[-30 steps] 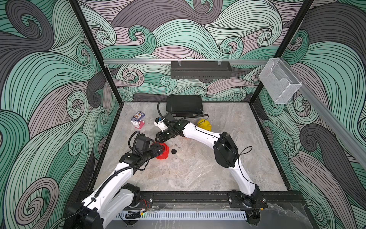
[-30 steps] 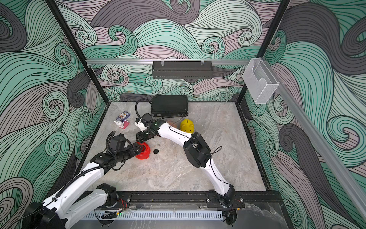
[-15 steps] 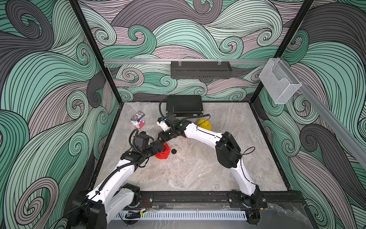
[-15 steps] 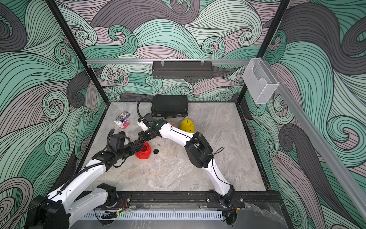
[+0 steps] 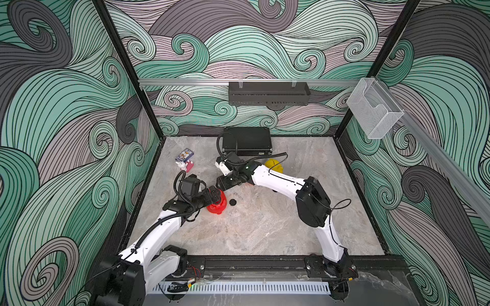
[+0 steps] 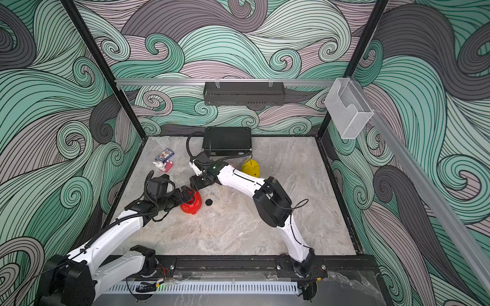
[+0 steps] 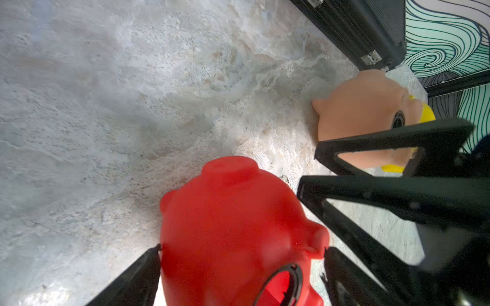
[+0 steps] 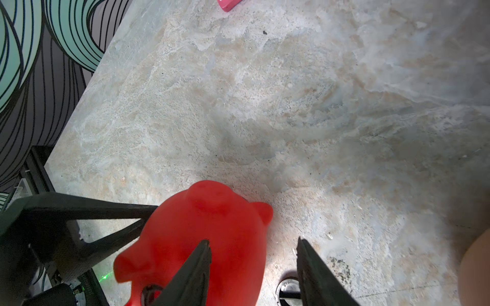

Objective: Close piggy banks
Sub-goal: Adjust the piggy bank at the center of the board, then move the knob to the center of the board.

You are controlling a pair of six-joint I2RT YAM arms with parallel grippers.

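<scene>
Spread wide, the left gripper (image 7: 242, 249) is set around the red pig (image 7: 233, 220), one finger along each flank. Slivers of table are seen between the fingers and the glossy body, so no squeeze is judged to be applied, though contact at the very tips cannot be ruled out. The right gripper (image 8: 253, 239) is held about half open with nothing in it, poised just over the same pig, and in the left wrist view its fingers are seen crowded close to the left one's. The red pig is found on the table (image 5: 265, 225) on the left arm's side, its belly hole (image 7: 281, 286) uncovered and red inside, and the black plug (image 5: 232, 202) is seen flat on the stone just beside it. The peach pig (image 7: 363, 116) is placed a little beyond, with the yellow pig (image 6: 250, 167) behind it near the black case (image 5: 246, 140). Several failures are judged possible. Unbraced, the rounded pig may be rolled or skidded away if it is nudged by a right finger sent down for the plug. The thin plug may be pushed along the stone rather than pinched. The two grippers may be knocked together. If the plug is pressed in against a loose pig, the hole may be tipped off line and the plug popped out.
</scene>
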